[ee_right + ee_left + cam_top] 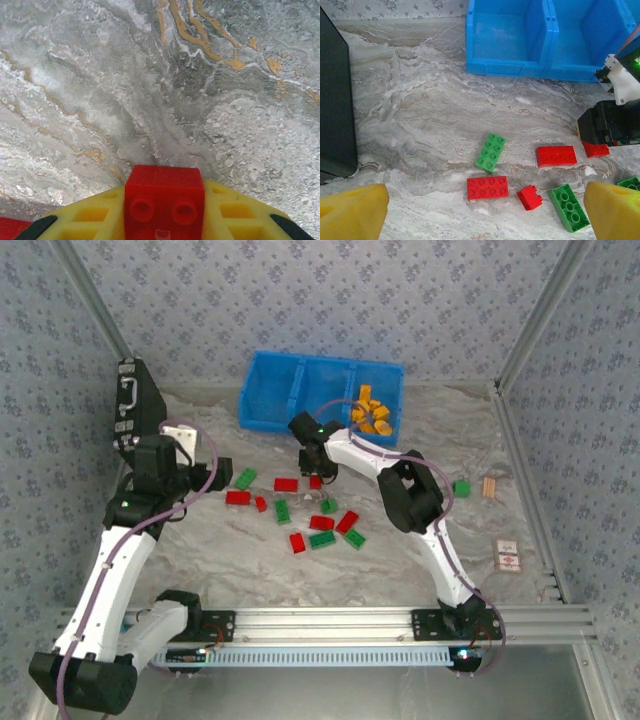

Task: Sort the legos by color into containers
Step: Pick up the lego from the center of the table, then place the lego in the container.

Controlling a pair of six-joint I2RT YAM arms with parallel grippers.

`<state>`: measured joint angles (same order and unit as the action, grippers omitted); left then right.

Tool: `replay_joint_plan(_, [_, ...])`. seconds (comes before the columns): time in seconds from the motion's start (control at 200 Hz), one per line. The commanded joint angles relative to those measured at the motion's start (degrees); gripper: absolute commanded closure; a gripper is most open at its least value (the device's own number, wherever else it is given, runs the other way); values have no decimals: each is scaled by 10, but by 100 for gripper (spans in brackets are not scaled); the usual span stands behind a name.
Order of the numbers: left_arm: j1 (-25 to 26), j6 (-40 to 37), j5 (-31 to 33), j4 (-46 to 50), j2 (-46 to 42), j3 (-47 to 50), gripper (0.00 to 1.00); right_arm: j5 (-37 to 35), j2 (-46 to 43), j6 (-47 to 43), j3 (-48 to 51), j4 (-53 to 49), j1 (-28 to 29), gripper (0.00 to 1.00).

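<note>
My right hand (pixel 318 472) grips a red brick (pixel 164 190); next I lift it to an empty bin (pixel 262 405) compartment. My left hand (pixel 482 210) hangs open.

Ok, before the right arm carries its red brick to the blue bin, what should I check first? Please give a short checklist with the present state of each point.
1. Red brick held in the right gripper: ok, the right wrist view shows it squarely between the yellow fingers.
2. Brick lifted off the table: cannot tell.
3. A compartment free for red: ok, the left compartment and the middle compartment are bare; the orange bricks lie in the right compartment.
4. Left gripper out of the way: ok, it is open and apart from the right arm.
</note>
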<state>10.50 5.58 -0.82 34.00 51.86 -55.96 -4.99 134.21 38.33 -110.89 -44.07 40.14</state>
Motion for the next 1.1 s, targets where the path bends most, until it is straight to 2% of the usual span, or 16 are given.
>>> replay_joint_plan(0.0, [0,3,-11,-8,3,-10,0,23,-4,-37,27,-89,-4,70])
replay_joint_plan(0.135, [-2,4,-11,-7,12,-15,0,19,-42,-94,-8,-85,-18,71])
replay_joint_plan(0.255, [-5,4,-13,-6,18,-15,0,-15,-57,-151,-75,-89,-28,70])
replay_joint_plan(0.495, [-13,12,-40,23,60,-34,0,-56,-7,-219,-224,-44,-74,71])
replay_joint_plan(0.555, [-13,21,-41,24,66,-29,0,-67,11,-244,-244,-5,-80,71])
replay_joint_plan(0.625, [-15,48,-36,22,76,-22,0,-90,24,-291,-222,87,-85,72])
replay_joint_plan(0.74, [-14,108,-62,25,105,-25,1,-128,62,-343,-228,184,-89,72])
replay_joint_plan(0.825, [-10,145,-81,18,121,-22,2,-122,100,-363,-280,189,-96,72])
replay_joint_plan(0.94, [16,154,-72,10,139,-19,2,-103,146,-376,-344,176,-104,71])
replay_joint_plan(1.095, [63,150,-41,81,237,-81,0,-78,165,-371,-352,181,-113,67])
